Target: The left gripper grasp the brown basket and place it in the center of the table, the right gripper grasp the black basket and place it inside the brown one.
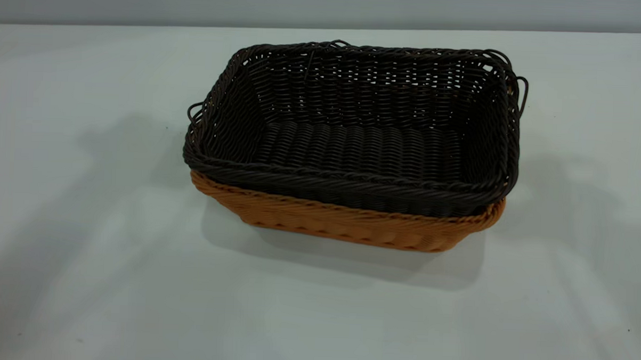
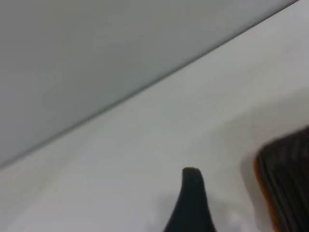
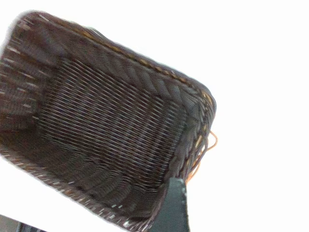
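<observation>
The black basket (image 1: 354, 133) sits nested inside the brown basket (image 1: 345, 223) near the middle of the table (image 1: 83, 246). Only the brown basket's lower wall and rim show beneath the black rim. Neither gripper appears in the exterior view. In the left wrist view a dark part of my left gripper (image 2: 193, 203) hangs over bare table, apart from the baskets' corner (image 2: 285, 188). In the right wrist view my right gripper (image 3: 175, 208) is above the black basket's rim (image 3: 145, 82), looking down into the black basket, with an orange loop handle (image 3: 205, 150) beside it. Neither gripper holds anything.
The table's far edge (image 1: 144, 25) meets a pale grey wall. Bare tabletop surrounds the baskets on all sides, with soft arm shadows (image 1: 113, 157) to the left and right.
</observation>
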Tool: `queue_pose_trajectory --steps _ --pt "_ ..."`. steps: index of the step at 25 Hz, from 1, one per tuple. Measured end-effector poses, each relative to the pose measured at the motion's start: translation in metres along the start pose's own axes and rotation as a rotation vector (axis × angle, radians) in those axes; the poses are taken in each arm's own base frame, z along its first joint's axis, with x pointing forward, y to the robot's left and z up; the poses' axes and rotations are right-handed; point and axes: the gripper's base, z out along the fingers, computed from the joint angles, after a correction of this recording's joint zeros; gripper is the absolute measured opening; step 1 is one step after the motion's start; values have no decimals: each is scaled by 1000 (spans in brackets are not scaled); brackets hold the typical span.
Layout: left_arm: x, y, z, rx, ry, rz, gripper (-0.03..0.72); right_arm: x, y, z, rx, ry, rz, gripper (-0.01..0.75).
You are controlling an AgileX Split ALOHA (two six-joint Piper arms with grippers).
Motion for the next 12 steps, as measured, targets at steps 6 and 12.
queue_pose_trajectory --steps 6,12 --pt "43 1 -78 -86 109 -159 548 72 41 -114 -42 -253 -106 580" --pt "110 -14 -115 -83 152 -226 548 173 62 -158 -37 -403 -168 577"
